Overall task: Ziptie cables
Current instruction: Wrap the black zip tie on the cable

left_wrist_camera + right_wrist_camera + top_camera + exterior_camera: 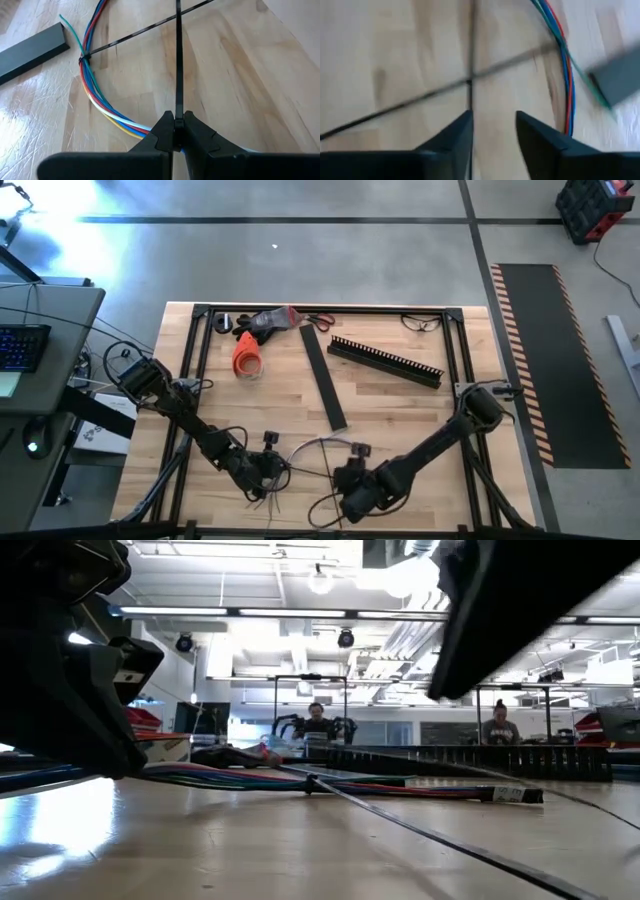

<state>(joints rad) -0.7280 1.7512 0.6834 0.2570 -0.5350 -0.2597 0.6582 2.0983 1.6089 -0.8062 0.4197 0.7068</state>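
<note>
1. The cables [94, 87] lie on the table [400, 405] near its 6 o'clock edge, between the two grippers; in the left wrist view they run as one red, blue, white and yellow bunch.
2. One ziptie [131, 36] is already cinched round the cables, its head tight against the bunch and its long tail lying out flat across the wood. So the first tie looks done, though its tail is untrimmed.
3. The left gripper [175, 131], at about 7 o'clock on the table, has its fingers clamped together on a second black ziptie [178, 60], which crosses over the first tie's tail.
4. The right gripper [492, 127], at about 5 o'clock, has its fingers apart with nothing between them; a black strap passes just beyond its tips.
5. Whether the second ziptie is looped round the cables I cannot tell.
6. Still left, by my judgement: closing and pulling the second tie snug, then any further ties along the bunch.
7. The flat black strip [326, 380] lies toward the centre, its lower end close to the cables.
</note>
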